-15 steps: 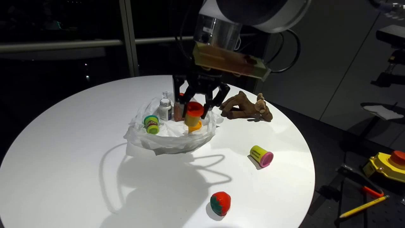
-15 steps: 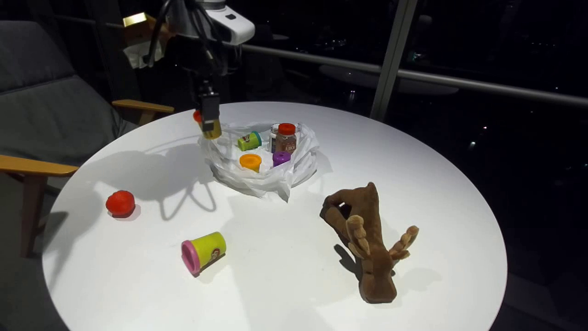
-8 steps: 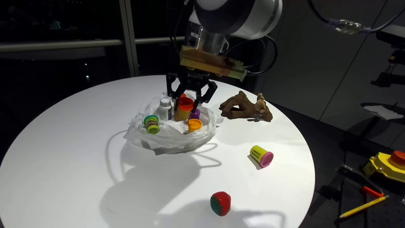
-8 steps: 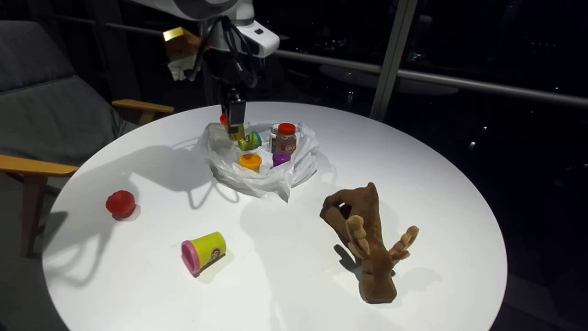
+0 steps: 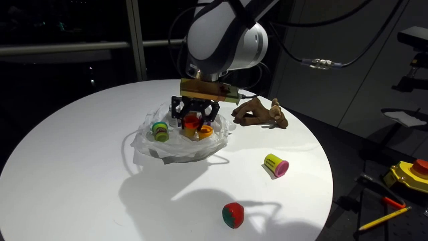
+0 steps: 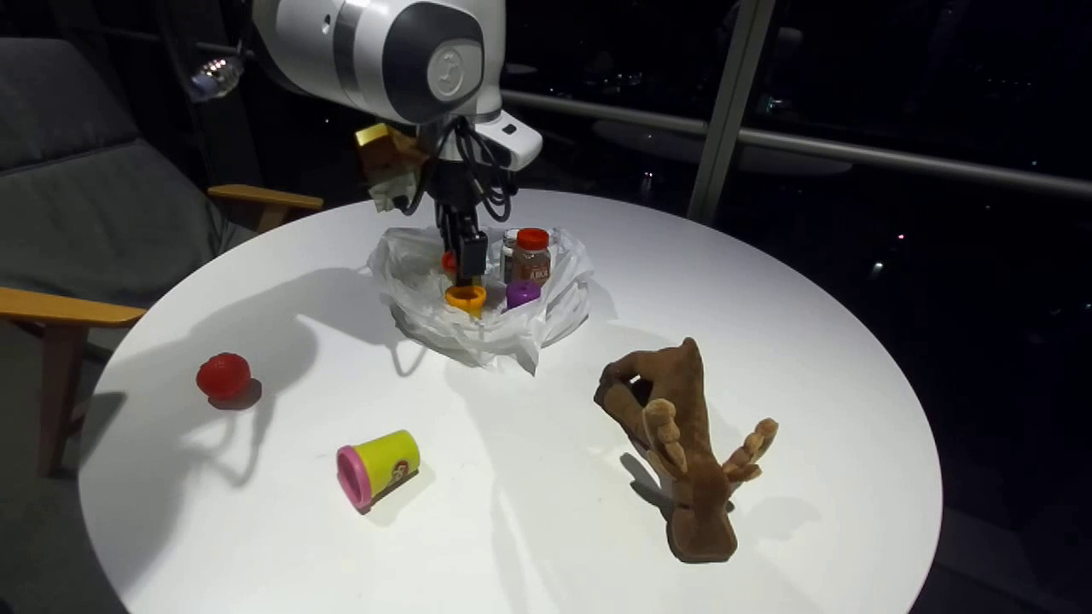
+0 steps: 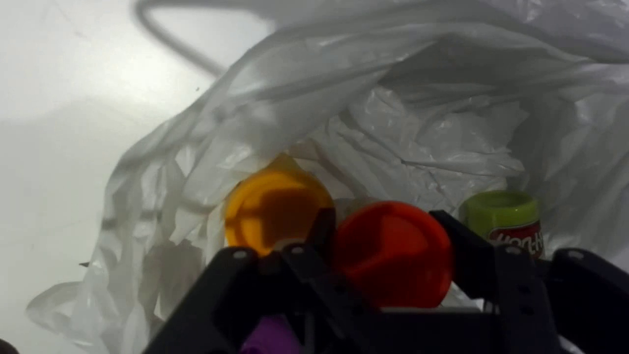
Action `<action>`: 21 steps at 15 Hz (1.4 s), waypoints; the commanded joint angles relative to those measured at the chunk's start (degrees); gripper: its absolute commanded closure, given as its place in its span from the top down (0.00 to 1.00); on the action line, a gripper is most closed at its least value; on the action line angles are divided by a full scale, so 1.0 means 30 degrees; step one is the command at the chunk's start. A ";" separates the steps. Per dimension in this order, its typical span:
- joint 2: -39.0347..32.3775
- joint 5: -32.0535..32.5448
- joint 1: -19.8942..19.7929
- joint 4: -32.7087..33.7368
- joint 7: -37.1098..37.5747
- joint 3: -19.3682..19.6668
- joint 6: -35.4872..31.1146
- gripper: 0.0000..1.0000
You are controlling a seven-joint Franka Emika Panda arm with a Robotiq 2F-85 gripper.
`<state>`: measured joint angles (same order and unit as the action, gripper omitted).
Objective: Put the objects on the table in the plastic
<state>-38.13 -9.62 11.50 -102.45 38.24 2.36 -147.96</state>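
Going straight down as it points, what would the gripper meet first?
Probably the floor of the white plastic bag, under the red-lidded can the gripper holds. Depth is unclear: can and bag may touch already. The orange-topped can might get brushed too.

Four cans [image 6: 391, 460]; two jars [image 6: 531, 263]; one purple piece [image 6: 522, 293]; one strawberry [image 5: 233, 215]; one plush toy [image 6: 701, 493]; one bag [image 5: 182, 153].
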 commanded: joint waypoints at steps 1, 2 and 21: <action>-0.1339 0.0339 0.0405 0.1869 0.0591 0.0361 0.0162 0.28; -0.1408 0.0350 0.0453 0.2061 0.0653 0.0414 0.0150 0.28; 0.9231 -0.1837 0.0358 -0.8638 0.0108 -0.2094 -0.0139 1.00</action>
<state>-19.46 -11.29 13.28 -117.78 40.34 0.10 -149.21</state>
